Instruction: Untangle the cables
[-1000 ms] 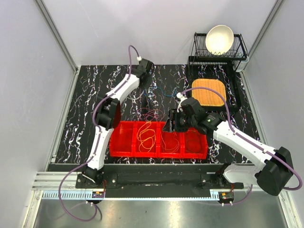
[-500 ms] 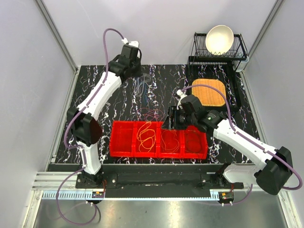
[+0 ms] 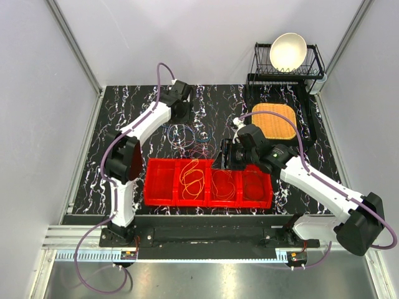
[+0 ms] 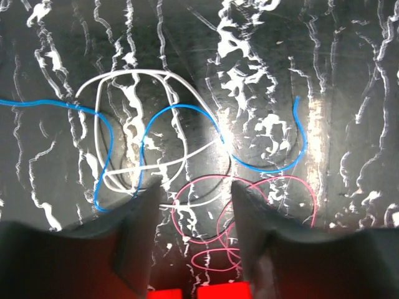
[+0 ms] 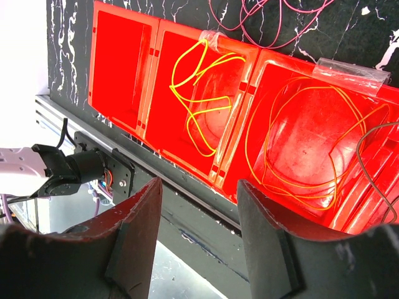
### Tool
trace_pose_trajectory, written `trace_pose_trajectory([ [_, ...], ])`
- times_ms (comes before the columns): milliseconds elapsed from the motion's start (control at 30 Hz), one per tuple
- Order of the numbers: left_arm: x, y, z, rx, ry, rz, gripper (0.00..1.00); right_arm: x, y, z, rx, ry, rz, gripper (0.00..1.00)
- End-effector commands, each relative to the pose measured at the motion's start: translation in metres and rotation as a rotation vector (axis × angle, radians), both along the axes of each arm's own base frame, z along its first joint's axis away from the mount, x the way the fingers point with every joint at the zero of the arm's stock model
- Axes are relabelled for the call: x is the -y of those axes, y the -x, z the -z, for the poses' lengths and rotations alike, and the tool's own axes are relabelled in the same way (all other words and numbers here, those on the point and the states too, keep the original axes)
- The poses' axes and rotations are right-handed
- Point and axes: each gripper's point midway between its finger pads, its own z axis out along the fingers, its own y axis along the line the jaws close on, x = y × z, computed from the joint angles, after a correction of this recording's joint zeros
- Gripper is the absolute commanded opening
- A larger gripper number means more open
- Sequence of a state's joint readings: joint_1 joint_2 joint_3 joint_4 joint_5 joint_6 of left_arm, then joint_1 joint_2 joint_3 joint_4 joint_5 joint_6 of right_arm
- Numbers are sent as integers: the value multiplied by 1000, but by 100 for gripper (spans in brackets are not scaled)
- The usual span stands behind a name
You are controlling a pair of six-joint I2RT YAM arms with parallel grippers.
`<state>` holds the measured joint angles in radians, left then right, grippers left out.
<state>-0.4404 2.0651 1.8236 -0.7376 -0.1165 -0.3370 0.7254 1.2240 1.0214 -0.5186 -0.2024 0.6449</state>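
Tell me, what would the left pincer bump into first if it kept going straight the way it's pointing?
The left pincer would probably meet the white cable and the pink cable loop first, lying on the dark table just ahead of its open jaws. Depth is hard to judge.

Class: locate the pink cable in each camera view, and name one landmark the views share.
Top external: pink cable on the table behind the red tray.
Left wrist: pink cable lower centre, near the tray's edge.
Right wrist: pink cable at top edge.
Shared landmark: red tray.

Red tray (image 3: 161, 184), rack (image 3: 316, 65), bowl (image 3: 288, 51), orange mat (image 3: 274, 120)
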Motion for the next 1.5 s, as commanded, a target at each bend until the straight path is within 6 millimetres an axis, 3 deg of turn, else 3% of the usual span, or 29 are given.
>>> trace_pose_trajectory([
  [0,-13,-3,-19,87,-28,-46,65,1,-3,-13,28,-28,18,57],
  [200,-12,2,-6,79,-51,-49,69,-2,-6,-10,25,-20,9,57],
  [367,-29,-4,-5,114,-142,-82,70,-3,-6,-4,14,-14,-2,57],
  [533,-36,-13,-14,161,-191,-72,83,-5,-6,4,4,-8,-10,57],
  [733,-53,-23,0,133,-214,-71,86,-9,-8,12,-8,5,-24,57],
  [867,-54,-29,17,101,-191,-52,79,-11,-9,12,-5,4,-33,57],
  [1133,-37,-35,42,56,-152,16,63,-14,-12,17,-12,14,-44,57],
  [1200,-34,-35,44,52,-139,18,56,-13,-12,18,-14,16,-41,57],
  [1233,-34,-35,45,50,-137,18,45,-13,-11,18,-14,16,-43,57],
  [1300,-32,-38,39,65,-121,14,28,-12,-12,18,-12,15,-39,57],
  [1333,-31,-38,33,74,-112,9,9,-13,-11,19,-15,16,-40,57],
  [1367,-30,-40,28,85,-106,6,2,-12,-11,21,-18,17,-39,57],
  [1467,-26,-46,-10,141,-66,-11,0,-14,-11,19,-19,10,-42,57],
])
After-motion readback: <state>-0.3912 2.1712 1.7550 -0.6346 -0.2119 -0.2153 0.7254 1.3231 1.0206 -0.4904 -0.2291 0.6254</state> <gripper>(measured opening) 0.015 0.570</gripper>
